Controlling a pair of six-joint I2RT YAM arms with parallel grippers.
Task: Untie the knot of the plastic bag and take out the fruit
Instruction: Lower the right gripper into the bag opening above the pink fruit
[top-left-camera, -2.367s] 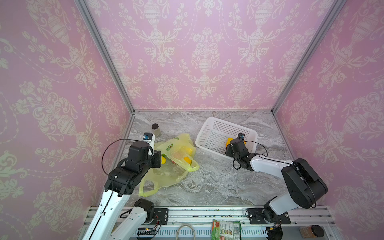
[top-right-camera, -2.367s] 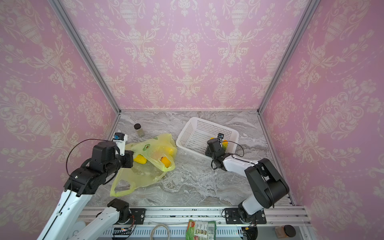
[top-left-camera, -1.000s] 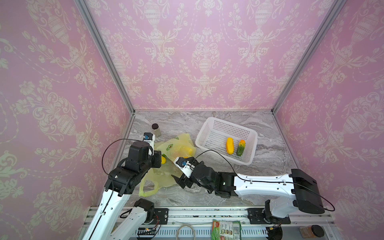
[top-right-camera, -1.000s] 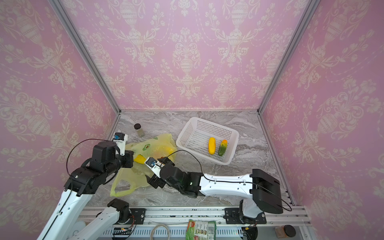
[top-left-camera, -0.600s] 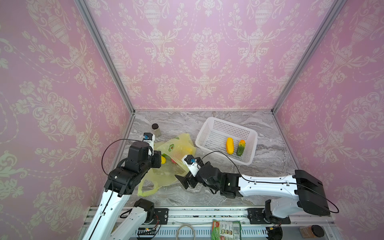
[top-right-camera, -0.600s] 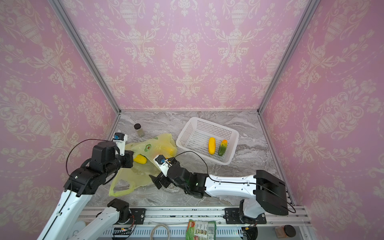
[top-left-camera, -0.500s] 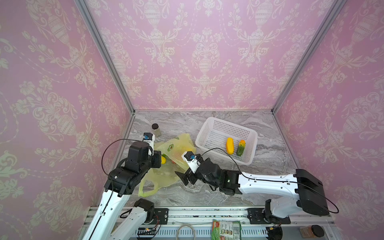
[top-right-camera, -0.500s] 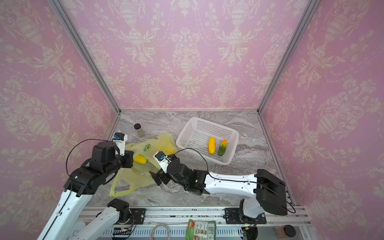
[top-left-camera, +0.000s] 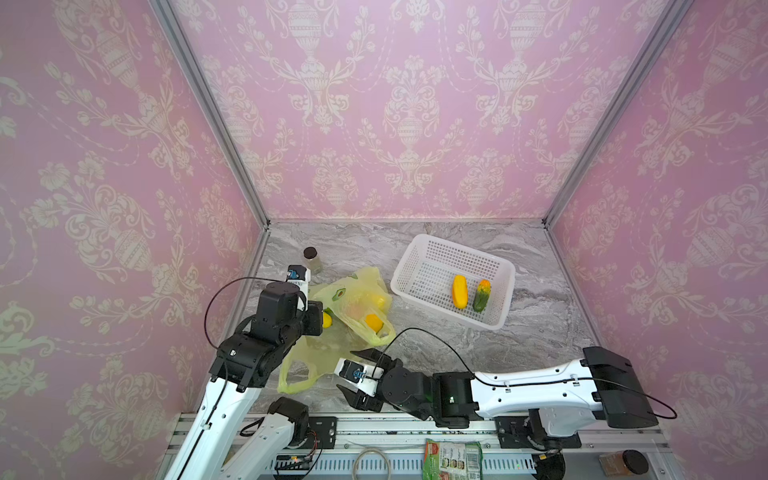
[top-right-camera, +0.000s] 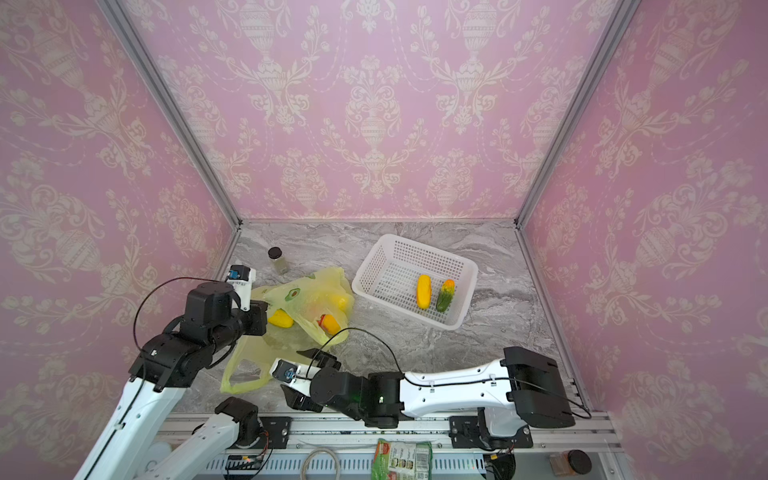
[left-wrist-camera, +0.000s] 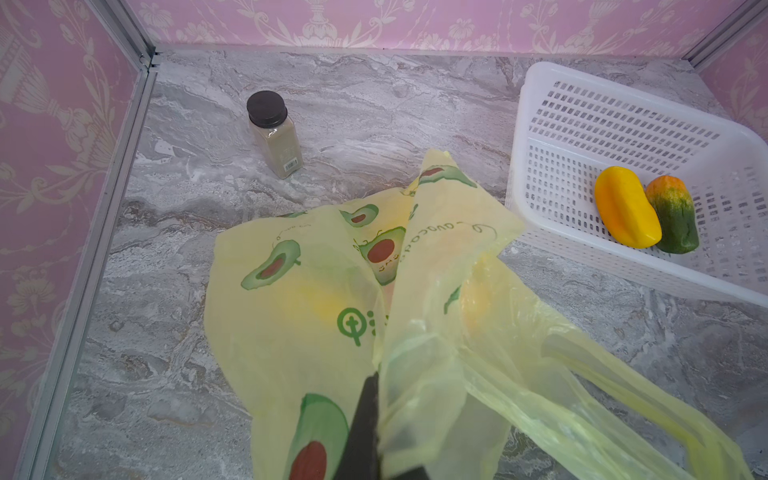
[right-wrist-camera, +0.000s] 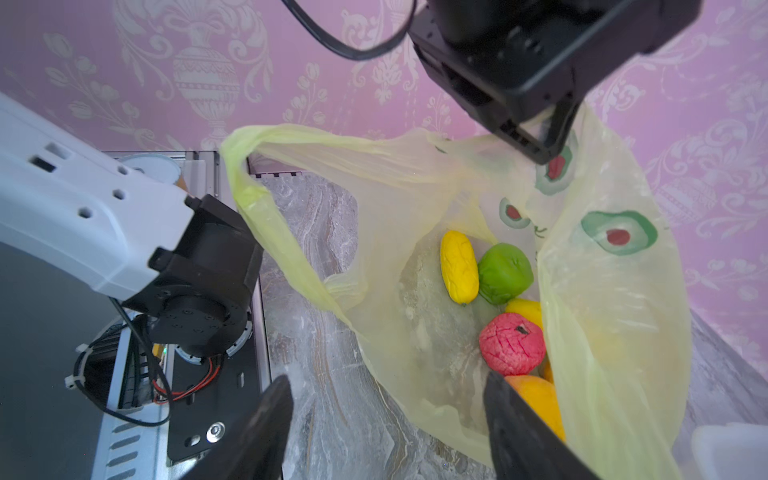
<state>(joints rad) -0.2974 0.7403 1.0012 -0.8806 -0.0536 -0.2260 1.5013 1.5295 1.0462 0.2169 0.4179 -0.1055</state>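
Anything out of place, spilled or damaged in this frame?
Nothing looks spilled or torn. On the table, the only stray item is a black-capped jar, standing upright behind the plastic bag and apart from it. A green packet lies on the front rail, off the table. The basket sits skewed, holding two fruit.

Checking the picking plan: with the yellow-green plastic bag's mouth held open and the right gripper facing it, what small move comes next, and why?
Probably ease the right gripper forward into the translucent yellow-green plastic bag toward the pink bumpy ball. That gripper's jaws stand open and empty outside the mouth, the left gripper pinches the film up, and the ball lies uncovered ahead.
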